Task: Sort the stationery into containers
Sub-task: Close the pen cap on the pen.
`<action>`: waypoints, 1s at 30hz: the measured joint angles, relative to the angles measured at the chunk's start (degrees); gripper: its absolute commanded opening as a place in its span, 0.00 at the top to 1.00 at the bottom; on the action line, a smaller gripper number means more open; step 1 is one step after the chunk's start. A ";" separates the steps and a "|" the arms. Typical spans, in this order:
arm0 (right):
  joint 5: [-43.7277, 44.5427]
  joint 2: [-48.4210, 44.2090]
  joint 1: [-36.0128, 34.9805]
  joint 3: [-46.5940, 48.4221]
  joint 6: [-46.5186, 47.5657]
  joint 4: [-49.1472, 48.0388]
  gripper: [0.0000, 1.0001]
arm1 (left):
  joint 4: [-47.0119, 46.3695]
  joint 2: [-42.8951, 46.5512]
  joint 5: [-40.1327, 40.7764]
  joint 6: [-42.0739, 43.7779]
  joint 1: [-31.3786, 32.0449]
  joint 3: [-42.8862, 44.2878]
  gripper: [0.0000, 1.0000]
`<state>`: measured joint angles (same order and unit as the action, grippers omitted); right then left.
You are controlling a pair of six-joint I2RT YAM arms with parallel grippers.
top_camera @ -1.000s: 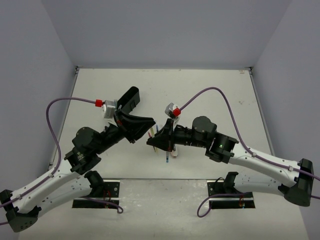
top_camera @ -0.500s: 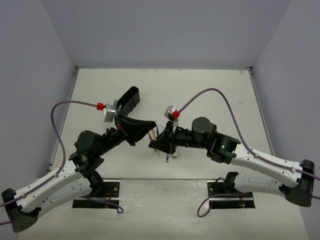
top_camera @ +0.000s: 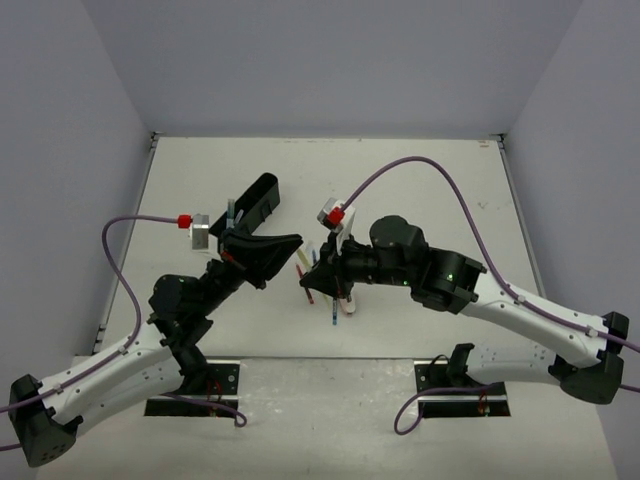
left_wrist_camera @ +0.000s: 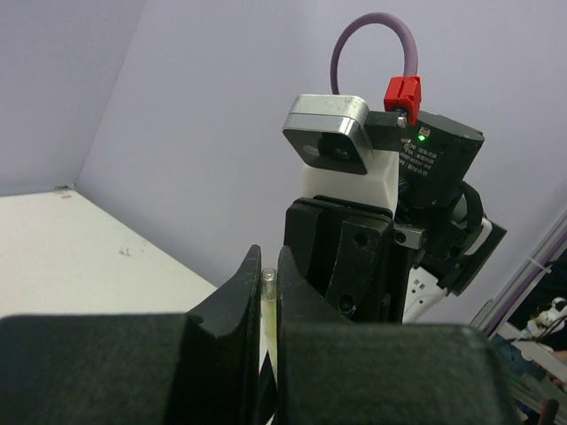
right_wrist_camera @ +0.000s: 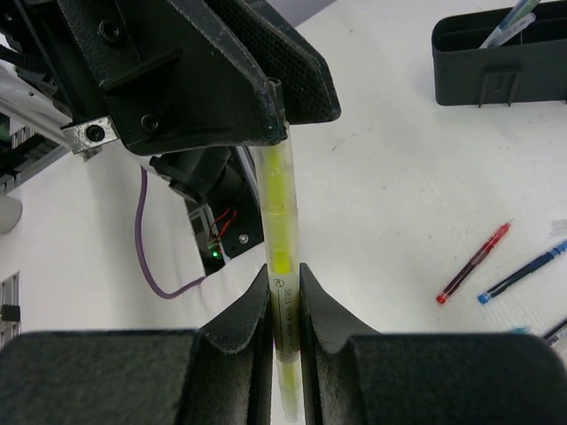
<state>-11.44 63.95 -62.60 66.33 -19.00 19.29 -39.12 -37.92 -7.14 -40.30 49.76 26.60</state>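
Yellow pen [right_wrist_camera: 280,221] hangs mid-air over the table [right_wrist_camera: 390,177], right gripper [right_wrist_camera: 283,276] clamped on one end & left gripper [left_wrist_camera: 268,282] clamped on the other, prob. mid-handover; tray [right_wrist_camera: 496,62] holds a blue pen [right_wrist_camera: 509,19], red pen [right_wrist_camera: 474,261] + others left to sort.

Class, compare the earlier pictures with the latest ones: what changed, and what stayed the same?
The left gripper shut on the free end of the yellow pen, and both grippers turned slightly. The right gripper kept its hold on the pen. The loose pens and the black tray did not move.
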 measured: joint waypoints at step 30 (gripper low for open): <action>-10.25 -0.78 5.94 -9.67 -1.24 -11.32 1.00 | 15.10 0.96 8.49 4.06 5.15 3.45 1.00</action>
<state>-21.68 63.16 -56.66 56.66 -20.24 7.98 -24.02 -36.96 1.34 -36.25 54.91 30.05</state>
